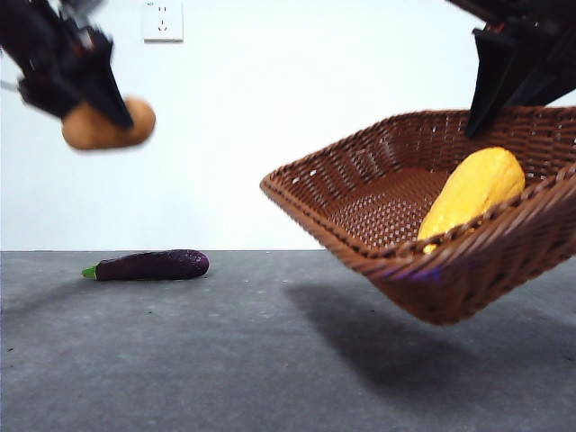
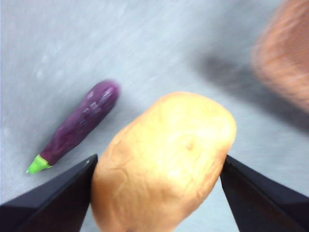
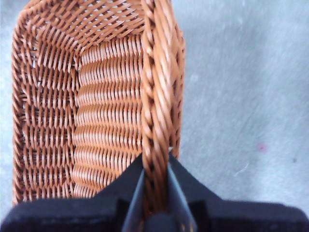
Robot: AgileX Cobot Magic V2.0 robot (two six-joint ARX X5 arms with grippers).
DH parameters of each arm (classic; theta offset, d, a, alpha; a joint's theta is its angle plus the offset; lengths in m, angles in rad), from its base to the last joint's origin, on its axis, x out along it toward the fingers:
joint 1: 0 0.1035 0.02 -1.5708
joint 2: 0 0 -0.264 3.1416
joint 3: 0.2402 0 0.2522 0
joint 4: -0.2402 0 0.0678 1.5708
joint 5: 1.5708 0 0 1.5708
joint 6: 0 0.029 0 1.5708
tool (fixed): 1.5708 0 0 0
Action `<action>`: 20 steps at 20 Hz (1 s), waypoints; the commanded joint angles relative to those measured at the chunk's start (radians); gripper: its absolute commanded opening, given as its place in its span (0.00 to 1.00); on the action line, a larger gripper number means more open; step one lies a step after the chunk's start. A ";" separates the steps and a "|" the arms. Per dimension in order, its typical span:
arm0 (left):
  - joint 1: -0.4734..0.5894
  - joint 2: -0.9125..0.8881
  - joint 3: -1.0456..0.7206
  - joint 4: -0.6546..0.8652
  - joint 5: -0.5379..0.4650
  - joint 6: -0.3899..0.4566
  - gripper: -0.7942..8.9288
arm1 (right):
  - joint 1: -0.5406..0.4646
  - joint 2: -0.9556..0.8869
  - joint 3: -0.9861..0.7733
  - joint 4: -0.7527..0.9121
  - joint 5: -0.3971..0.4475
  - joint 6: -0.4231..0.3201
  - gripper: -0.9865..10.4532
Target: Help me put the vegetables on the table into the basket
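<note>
Gripping the potato (image 1: 106, 125) upper left, our left hand (image 2: 157, 169) is pinching it; our right hand (image 3: 155, 193) is clamping the tilted basket's (image 1: 360, 193) rim.

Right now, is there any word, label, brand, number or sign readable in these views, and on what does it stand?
None can be read.
Wall socket: slots only, no lettering shows.
Potato, eggplant, yellow vegetable, basket, table: no labels or print.
Left hand, right hand: plain black, no markings.
</note>
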 commanded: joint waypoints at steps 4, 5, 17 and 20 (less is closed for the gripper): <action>-0.083 -0.264 -0.004 -0.124 0.062 -0.046 0.08 | 0.003 0.044 -0.004 0.014 -0.061 0.048 0.08; -0.115 -0.307 -0.004 -0.137 0.061 -0.052 0.08 | 0.004 0.044 -0.004 0.017 -0.067 0.049 0.08; -0.563 -0.227 -0.004 -0.037 -0.077 -0.178 0.08 | 0.077 0.044 -0.004 0.053 -0.129 0.109 0.08; -0.608 -0.125 -0.004 0.000 -0.094 -0.181 0.08 | 0.085 0.044 -0.004 0.052 -0.129 0.112 0.08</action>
